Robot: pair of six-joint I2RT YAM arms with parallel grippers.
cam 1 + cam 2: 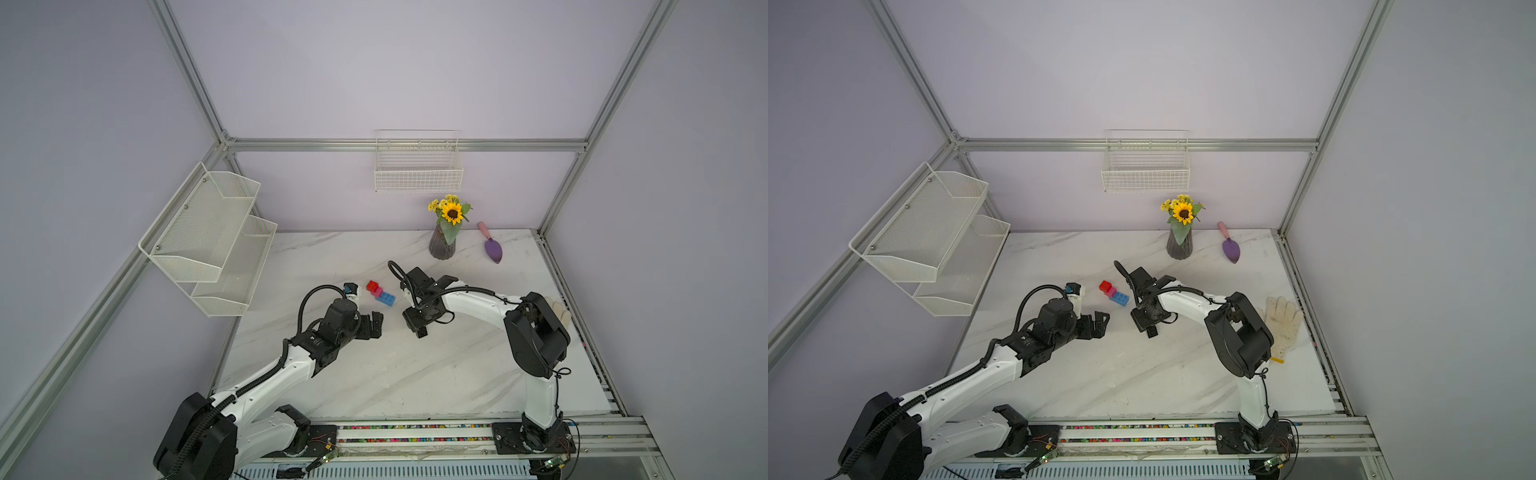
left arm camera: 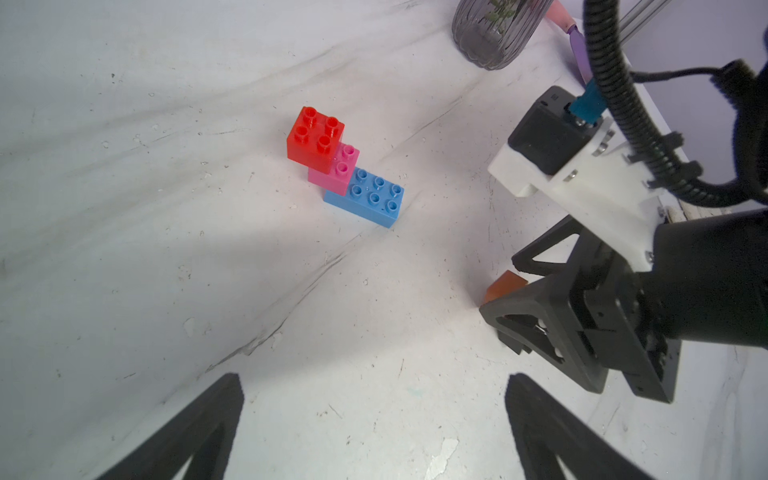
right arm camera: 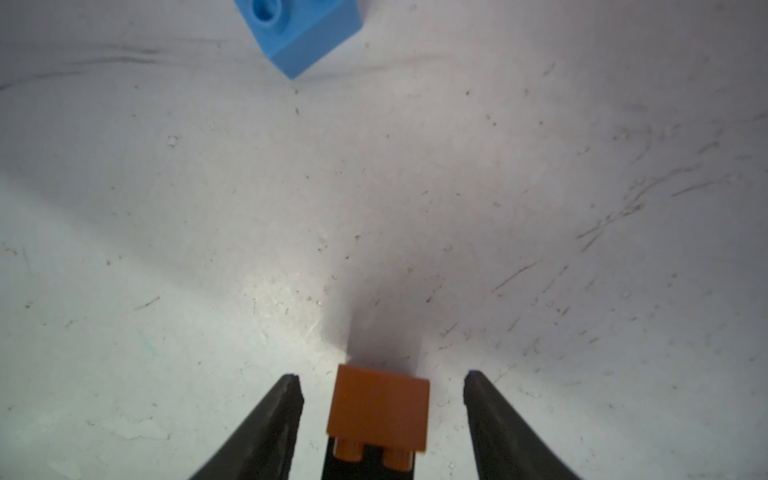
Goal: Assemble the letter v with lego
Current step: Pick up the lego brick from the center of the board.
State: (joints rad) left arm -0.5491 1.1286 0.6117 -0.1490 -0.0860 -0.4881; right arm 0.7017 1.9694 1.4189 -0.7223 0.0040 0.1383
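Right fingers (image 3: 270,428) apart, orange-brown brick (image 3: 378,407) between them, left fingers (image 2: 195,436) wide apart

1. Both top views look from high over the near edge of the white marble-patterned tabletop (image 1: 415,374), steeply down toward the lilac back wall (image 1: 395,75), from afar.
2. They share nearly the whole scene.
3. The left wrist view sits low and near, looking obliquely across the table past the left gripper (image 2: 374,378) to the stepped stack of red, pink and light-blue studded plastic bricks (image 2: 332,170).
4. The right wrist view is nearest, just above the surface, looking between the fingers of the right gripper (image 3: 382,376) at a small orange-brown plastic brick (image 3: 378,407). The stack's light-blue brick (image 3: 303,33), at its frame edge, is shared with every other view.
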